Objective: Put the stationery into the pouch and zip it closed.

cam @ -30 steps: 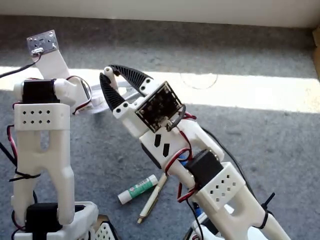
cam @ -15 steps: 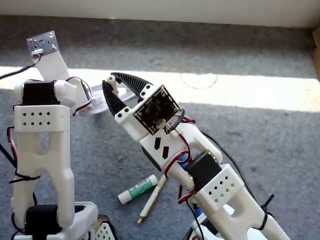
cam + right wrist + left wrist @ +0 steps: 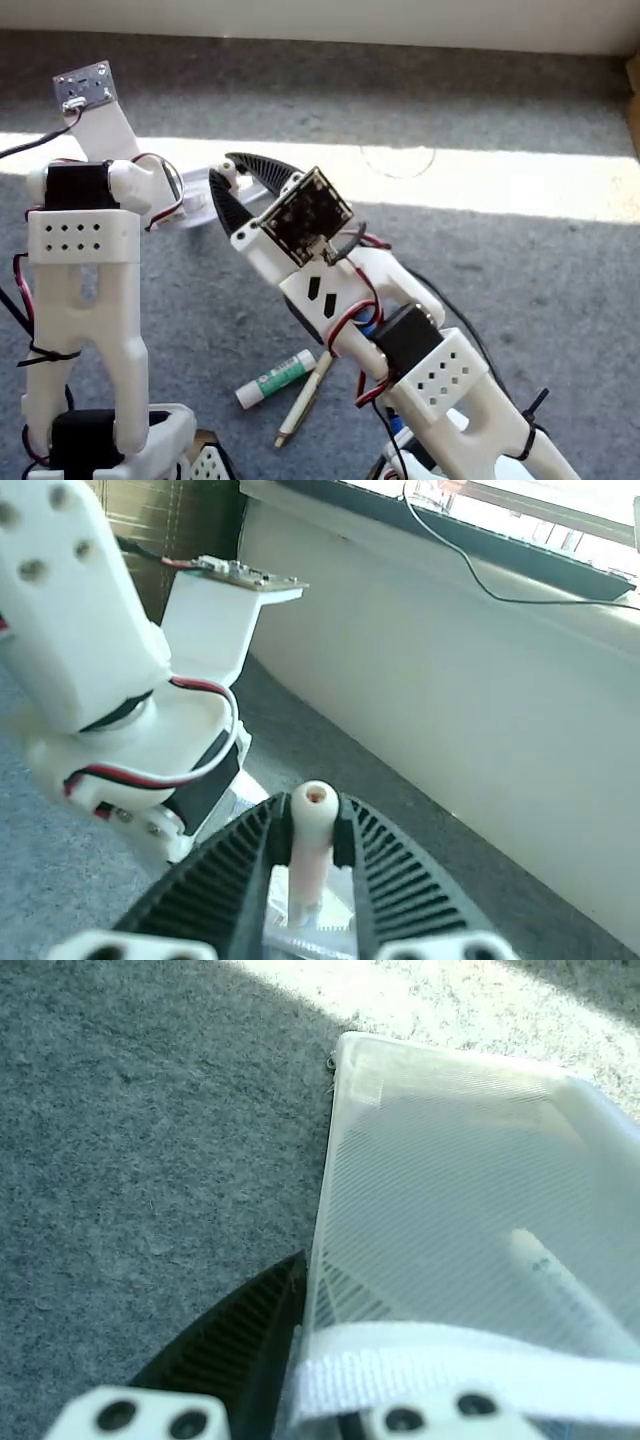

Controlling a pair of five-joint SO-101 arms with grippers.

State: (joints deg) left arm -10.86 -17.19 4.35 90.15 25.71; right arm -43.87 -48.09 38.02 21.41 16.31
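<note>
— Why is the left claw [image 3: 305, 1310] parked at the rim of the pouch [image 3: 450, 1190]?

— It looks clamped on the pouch's edge. The dark finger sits tight against the see-through wall, with the white webbing strip lying across the claw's base. My guess is that it is there to stop the pouch sliding on the desk [image 3: 500, 300] and to keep the mouth presented to the other arm.

— And the right claw [image 3: 222, 168]?

— Its fingers are closed on a white marker [image 3: 312, 850], which stands upright between them. The claw hangs just beside the left one, over the pouch, so this looks like the drop-in step.

— Why hold the marker by the middle, on end?

— Probably so it can go down lengthwise through a narrow opening instead of lying across it.

— Is anything inside yet?

— Yes, one pen [image 3: 565, 1280] shows through the wall, lying slantwise.

— What is left on the desk?

— A glue stick [image 3: 275, 378] and a pencil [image 3: 305, 398] lie touching each other near the arms' bases, well apart from the pouch. I'd judge the task roughly half done, with the zip not yet closed.

— Any risk?

— The two claws are crowded together. If the marker tilts, it could catch the rim.
</note>
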